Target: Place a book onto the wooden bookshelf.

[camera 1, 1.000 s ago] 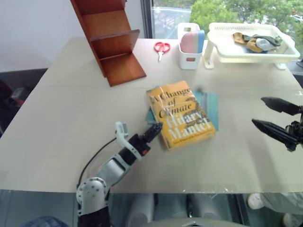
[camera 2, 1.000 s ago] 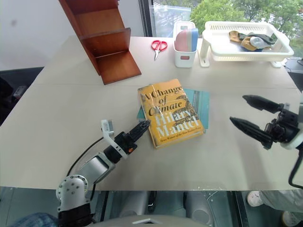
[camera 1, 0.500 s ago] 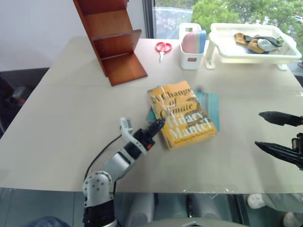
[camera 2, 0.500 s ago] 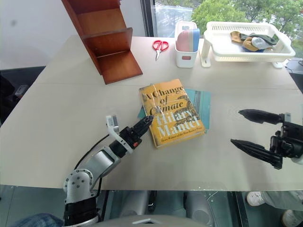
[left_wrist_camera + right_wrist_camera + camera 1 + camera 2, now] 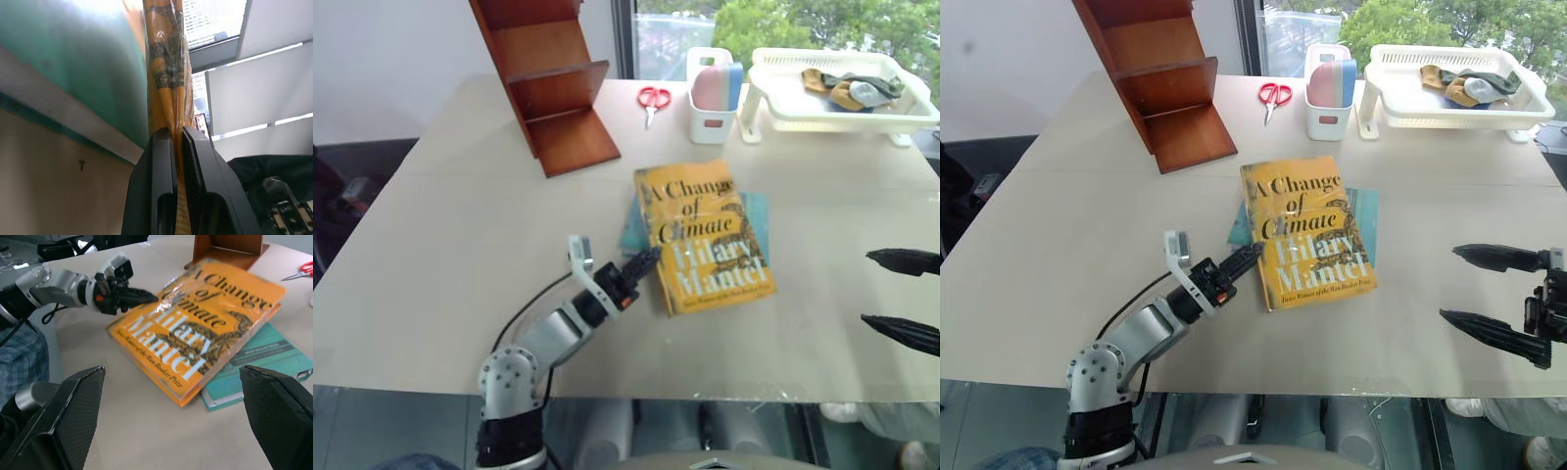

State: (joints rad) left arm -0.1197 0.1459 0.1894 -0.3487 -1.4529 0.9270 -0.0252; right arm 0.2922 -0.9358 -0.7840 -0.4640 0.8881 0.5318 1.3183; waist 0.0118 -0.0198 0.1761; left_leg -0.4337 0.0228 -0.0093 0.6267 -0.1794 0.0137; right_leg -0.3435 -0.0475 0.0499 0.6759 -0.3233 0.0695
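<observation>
Yellow-orange thick paperback book [image 5: 707,236] lies on our beige worktop [image 5: 460,235] over a thin teal book [image 5: 1363,217], its near-left edge pinched by our left tool [image 5: 646,262]. Our right tool [image 5: 1482,290] hangs spread wide, well apart; the reddish-brown wooden stepped bookshelf [image 5: 543,78] stands far left.

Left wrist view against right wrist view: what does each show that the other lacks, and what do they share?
Left wrist view alone: close up, the left gripper shut on the book's edge, seen edge-on. Right wrist view alone: the book's lettered cover, its near edge lifted off the teal book, the bookshelf's base, scissors, the table, and the right gripper's open fingers. Shared: the book, the teal book and the left gripper gripping it.
</observation>
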